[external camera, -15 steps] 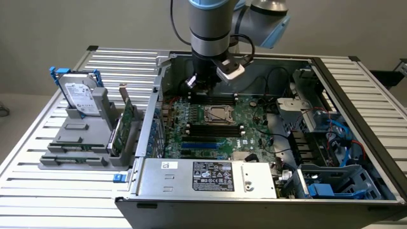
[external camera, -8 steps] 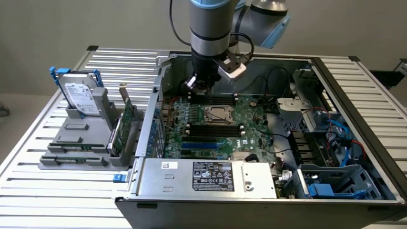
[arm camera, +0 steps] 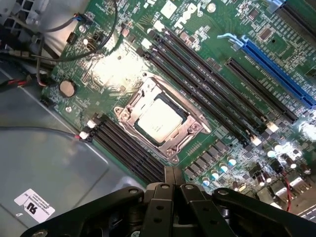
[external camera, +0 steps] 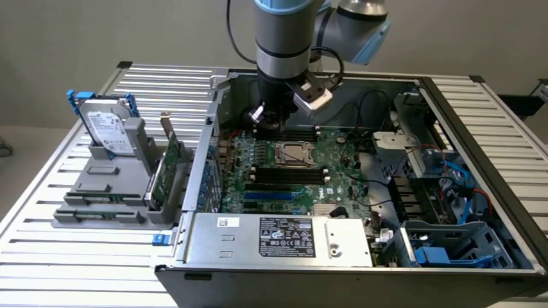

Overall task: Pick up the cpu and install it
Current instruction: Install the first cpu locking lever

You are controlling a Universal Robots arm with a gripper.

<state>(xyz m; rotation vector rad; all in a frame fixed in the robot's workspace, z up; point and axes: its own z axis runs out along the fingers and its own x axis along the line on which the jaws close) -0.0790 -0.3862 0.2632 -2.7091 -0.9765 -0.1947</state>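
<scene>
The small flat square cpu (arm camera: 159,120) with its pale silver metal top is seen seated in the grey metal socket frame (arm camera: 193,129) on the green motherboard (arm camera: 232,94), below and a little ahead of the black gripper (arm camera: 173,174), whose fingers are pressed together and empty. In the exterior view the gripper (external camera: 271,119) is held above the board, with the chip (external camera: 294,154) well apart from the fingertips, so nothing is touched.
</scene>
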